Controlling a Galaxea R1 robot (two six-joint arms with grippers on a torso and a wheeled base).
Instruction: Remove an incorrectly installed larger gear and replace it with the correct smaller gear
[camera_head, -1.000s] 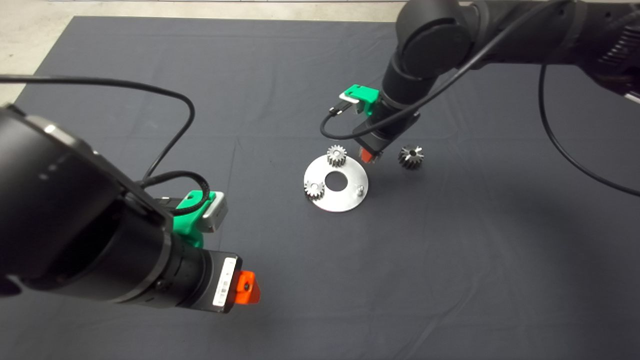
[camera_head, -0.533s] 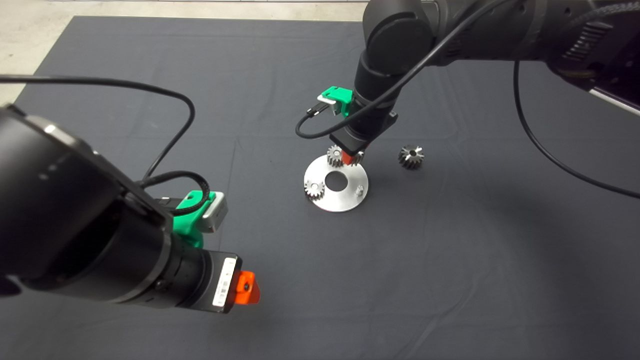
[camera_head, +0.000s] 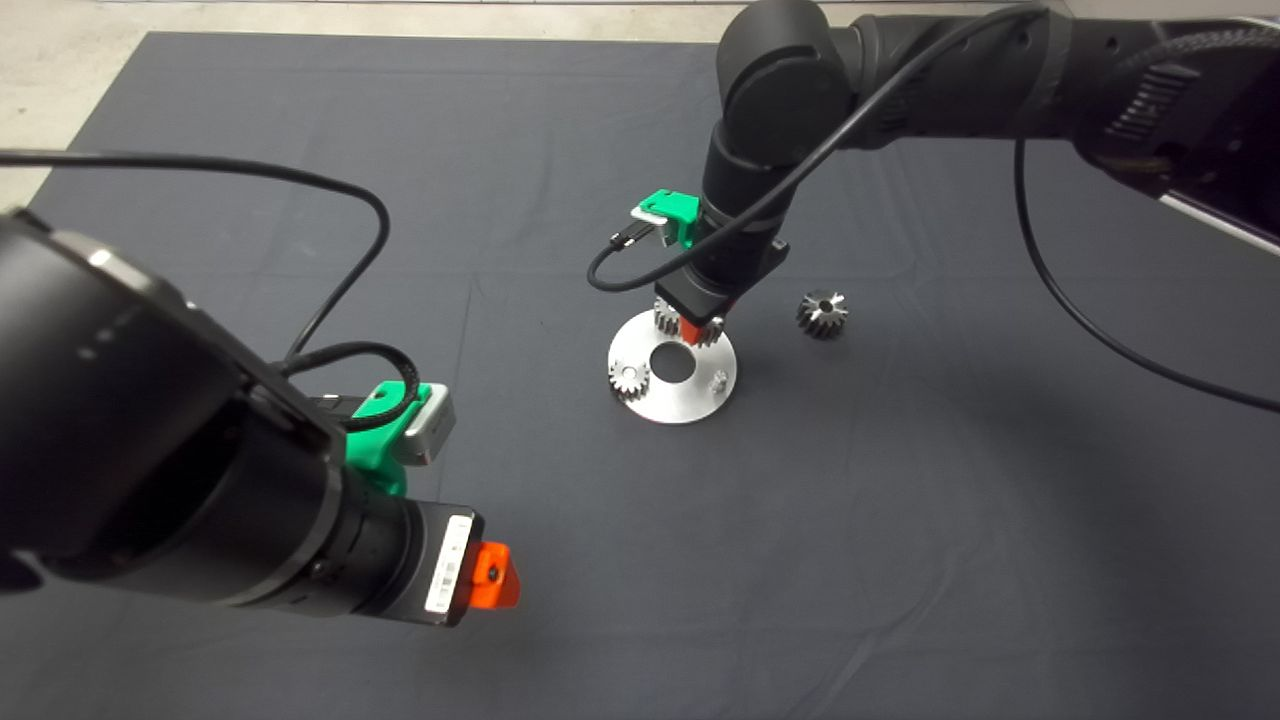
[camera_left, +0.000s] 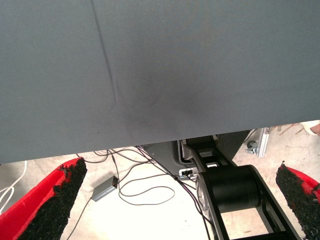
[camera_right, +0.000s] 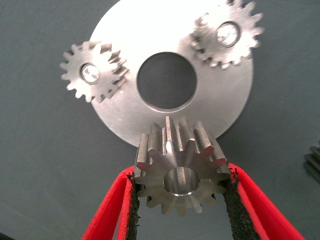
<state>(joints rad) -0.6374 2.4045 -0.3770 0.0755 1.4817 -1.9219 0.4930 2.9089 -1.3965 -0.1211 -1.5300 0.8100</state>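
Your right gripper (camera_right: 181, 192) has its fingers (camera_right: 231, 200) clamped on the smaller gear (camera_right: 180, 170), one pad on each side, holding it over the edge of the round metal plate (camera_head: 690, 395) where two pale gears (camera_right: 93, 76) sit on pins. The larger gear (camera_head: 822, 313) lies on the mat near the plate. Your left gripper (camera_left: 180, 200) hangs over the mat, fingers spread wide on nothing.

Smaller gear (camera_right: 181, 176) held; larger gear (camera_head: 822, 313) on mat (camera_head: 900, 520)
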